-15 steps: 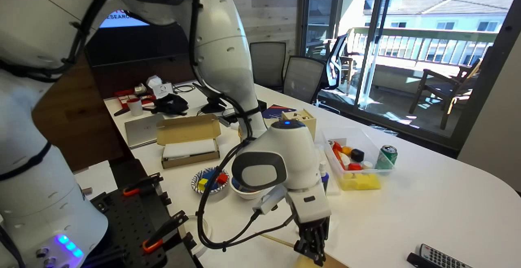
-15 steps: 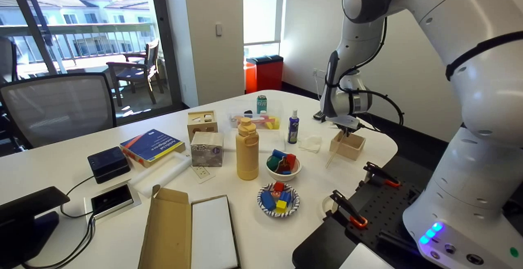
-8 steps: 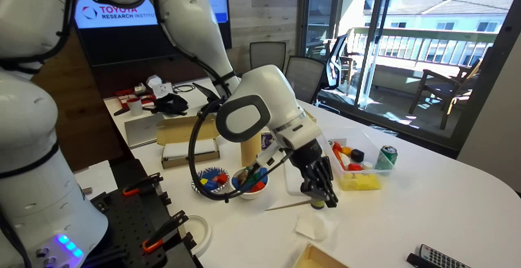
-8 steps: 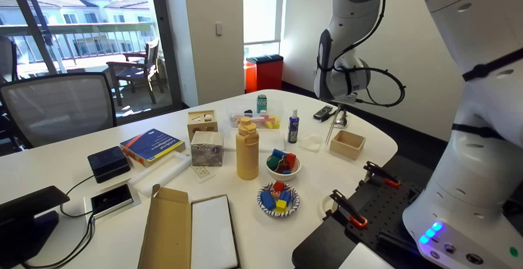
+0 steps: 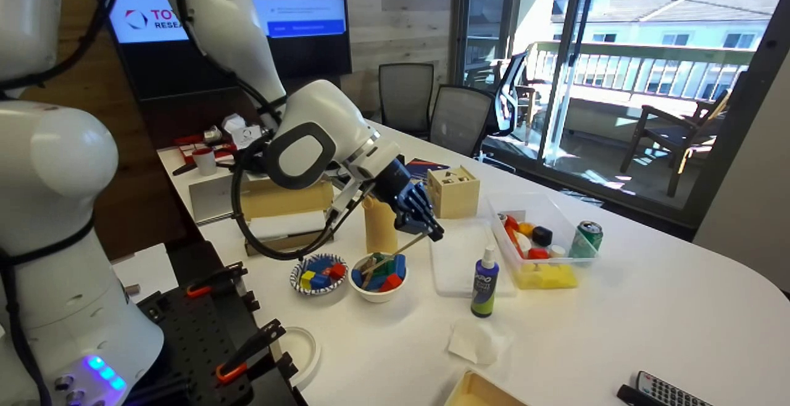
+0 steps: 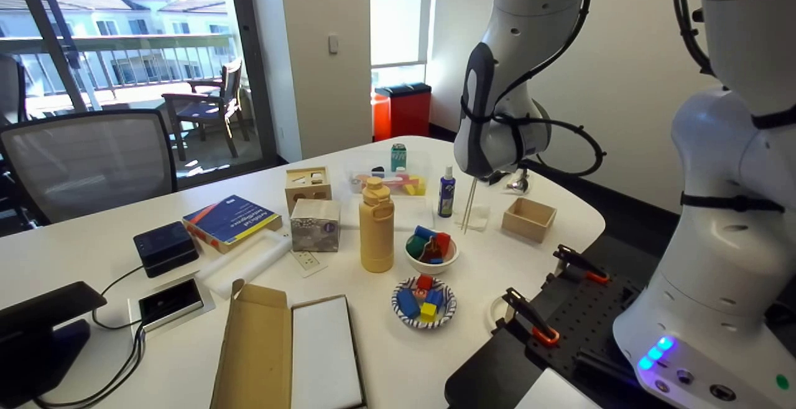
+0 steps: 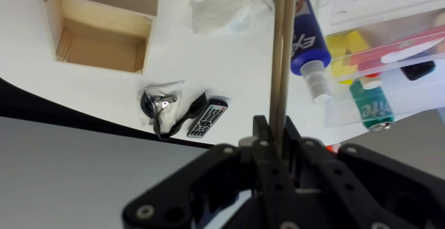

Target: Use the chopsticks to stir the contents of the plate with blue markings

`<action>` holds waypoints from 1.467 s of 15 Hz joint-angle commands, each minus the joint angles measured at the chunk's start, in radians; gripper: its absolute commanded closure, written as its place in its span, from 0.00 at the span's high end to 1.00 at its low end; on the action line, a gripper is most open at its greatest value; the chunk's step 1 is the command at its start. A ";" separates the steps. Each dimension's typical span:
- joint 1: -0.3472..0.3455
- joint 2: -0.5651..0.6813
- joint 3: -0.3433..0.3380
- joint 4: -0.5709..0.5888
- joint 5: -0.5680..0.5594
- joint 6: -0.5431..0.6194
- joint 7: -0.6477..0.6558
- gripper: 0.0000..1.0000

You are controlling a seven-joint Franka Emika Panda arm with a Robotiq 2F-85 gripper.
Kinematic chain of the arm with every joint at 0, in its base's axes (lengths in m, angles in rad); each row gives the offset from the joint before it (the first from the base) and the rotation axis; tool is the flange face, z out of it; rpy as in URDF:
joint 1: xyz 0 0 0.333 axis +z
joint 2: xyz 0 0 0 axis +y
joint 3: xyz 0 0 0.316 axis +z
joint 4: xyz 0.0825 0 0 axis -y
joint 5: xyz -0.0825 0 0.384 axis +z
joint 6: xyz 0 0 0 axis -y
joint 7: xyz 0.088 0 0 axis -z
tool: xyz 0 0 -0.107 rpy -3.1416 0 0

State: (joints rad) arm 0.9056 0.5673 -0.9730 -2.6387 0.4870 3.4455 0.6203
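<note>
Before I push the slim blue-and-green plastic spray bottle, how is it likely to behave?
The spray bottle would probably tip if pushed high, as it stands tall on a narrow base. Fallen, it may roll, because its body looks round. Its weight I cannot tell from these views.

The place is an office meeting room. Mesh-backed chairs (image 5: 460,116) stand along a large white table (image 5: 617,307) with a power outlet (image 6: 307,262) in its top, and a wide screen (image 5: 305,20) faces the room
</note>
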 commanded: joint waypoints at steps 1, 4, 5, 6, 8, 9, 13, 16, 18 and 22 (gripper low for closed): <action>0.109 -0.093 -0.020 -0.035 -0.003 0.014 0.001 0.03; 0.148 -0.101 0.019 -0.029 -0.018 0.014 0.015 0.03; 0.159 -0.101 0.039 -0.029 -0.022 0.013 0.022 0.03; 0.172 -0.097 0.059 -0.027 -0.024 0.013 0.031 0.03; 0.174 -0.085 0.114 -0.027 -0.039 0.013 0.049 0.03; 0.178 -0.077 0.137 -0.023 -0.045 0.013 0.054 0.03; 0.170 -0.032 0.220 -0.010 -0.068 0.012 0.087 0.03; 0.179 0.012 0.232 -0.007 -0.075 0.012 0.085 0.03; 0.170 0.045 0.236 -0.001 -0.082 0.012 0.083 0.03; 0.177 0.123 0.252 0.022 -0.095 0.012 0.098 0.03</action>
State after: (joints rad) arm 1.0824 0.6349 -0.7330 -2.6425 0.4187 3.4573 0.6780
